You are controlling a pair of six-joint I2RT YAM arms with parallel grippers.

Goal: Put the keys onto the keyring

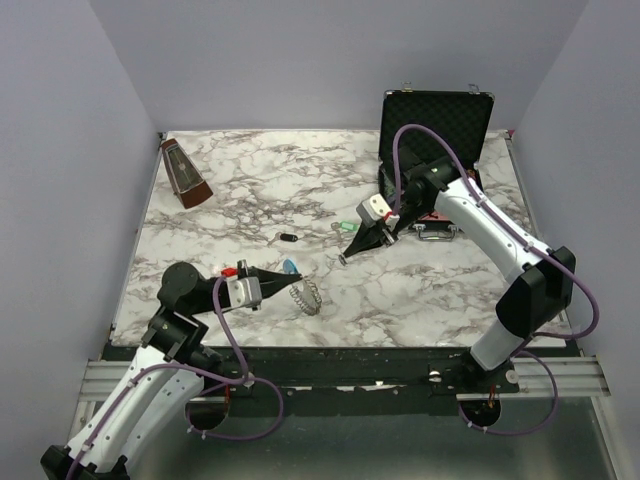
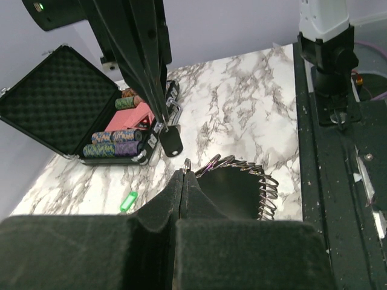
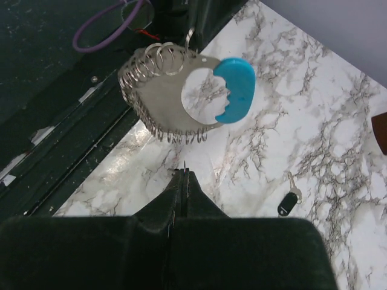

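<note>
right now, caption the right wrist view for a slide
Shut right gripper points at the keyring; a black key lies on the table

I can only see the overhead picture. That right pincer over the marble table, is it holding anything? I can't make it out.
Observer: Yes, a small silver key with a black plastic head hangs from the right pincer, which is shut.
Visitor: What's in the black case behind it?
Observer: Stacks of striped poker chips, lying in the open black foam-lined case.
Visitor: And the left pincer?
Observer: The left pincer is shut on a wire loop of the silvery chain-like keyring with a light blue curved section.
</note>
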